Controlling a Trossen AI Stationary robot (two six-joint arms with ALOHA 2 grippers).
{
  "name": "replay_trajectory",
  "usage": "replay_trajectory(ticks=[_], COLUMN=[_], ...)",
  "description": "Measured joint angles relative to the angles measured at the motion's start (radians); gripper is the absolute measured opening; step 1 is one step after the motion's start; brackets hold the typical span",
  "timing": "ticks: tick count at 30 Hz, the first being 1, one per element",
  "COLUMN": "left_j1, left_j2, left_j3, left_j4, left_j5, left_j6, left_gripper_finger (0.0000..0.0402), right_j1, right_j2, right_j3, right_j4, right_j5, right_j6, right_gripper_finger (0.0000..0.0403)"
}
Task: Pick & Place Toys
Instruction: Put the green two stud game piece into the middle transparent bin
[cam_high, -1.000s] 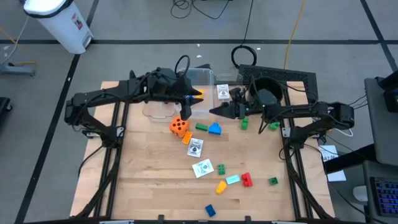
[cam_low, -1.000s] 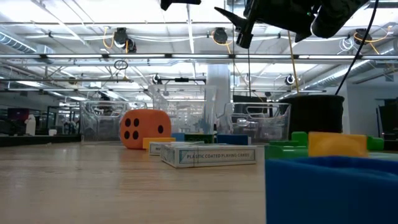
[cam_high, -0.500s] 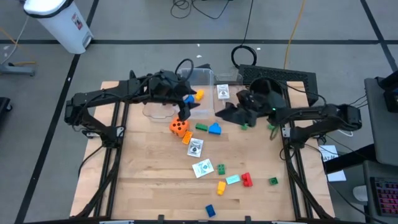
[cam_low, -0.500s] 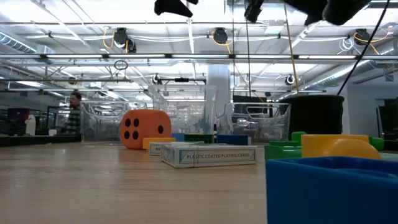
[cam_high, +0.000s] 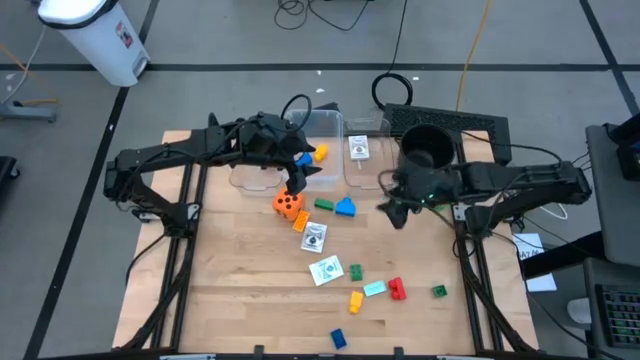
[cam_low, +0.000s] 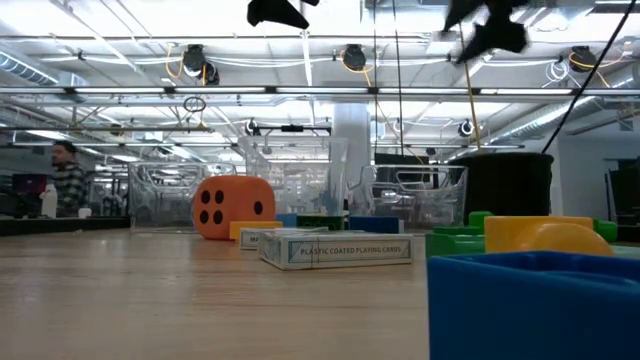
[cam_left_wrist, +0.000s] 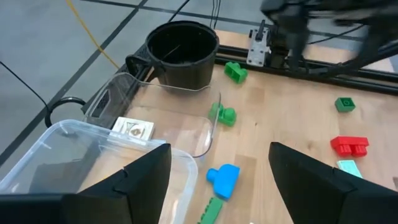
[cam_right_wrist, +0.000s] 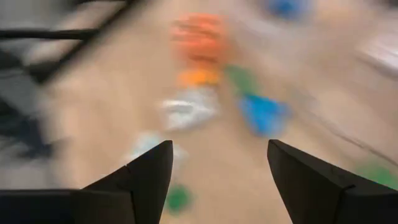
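- While both arms hang above the table, left gripper (cam_high: 297, 180) sits just over the orange die (cam_high: 288, 204), at the near edge of the clear tub (cam_high: 262, 178); fingers (cam_left_wrist: 142, 180) spread wide, nothing between them.
- Right gripper (cam_high: 393, 212) is well to the right of the die, in front of the black pot (cam_high: 426, 148); fingers (cam_right_wrist: 144, 175) spread apart, empty; wrist view too blurred for detail.
- Blue + orange blocks (cam_high: 312, 155) lie in the tub, behind the die; white card (cam_high: 358, 148) in the second tub compartment, toward the pot.
- Beside the die: green block (cam_high: 324, 204), then blue block (cam_high: 345, 207), both on bare wood.
- Just in front of the die: small orange piece, then card (cam_high: 314, 237); 2nd card (cam_high: 326, 270) farther fwd.
- Farthest fwd from the die: green, yellow (cam_high: 355, 299), teal, red (cam_high: 397, 289), blue blocks scattered; lone green block (cam_high: 439, 291) off to the right.
- Two green blocks (cam_left_wrist: 224, 114) show near the pot in left wrist view.
- Low view: person (cam_low: 66, 180) in the room, far behind the die.
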Motion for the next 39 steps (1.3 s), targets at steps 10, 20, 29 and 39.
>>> replay_trajectory(ticks=[10,20,29,39], left_j1=[-0.007,-0.051,-0.066,-0.069], left_j2=[-0.001,-0.001,-0.001,-0.001], left_j3=[0.000,0.000,0.000,0.000], left_j4=[0.001,-0.023,-0.041,-0.041], left_j5=[0.003,0.010,0.009,0.009], left_j6=[-0.050,-0.062,-0.063,-0.093], left_gripper_finger=[0.0278,0.0278,0.0278,0.0278], right_j1=[-0.014,-0.100,-0.151,-0.218], right_j2=[0.015,0.015,0.017,0.140], right_j3=[-0.126,-0.356,-0.495,-0.508], right_j4=[-0.029,0.058,0.140,0.205], right_j5=[0.248,0.193,0.192,0.151], right_j6=[0.427,0.617,0.701,0.639], right_gripper_finger=[0.0254,0.0254,0.0254,0.0254])
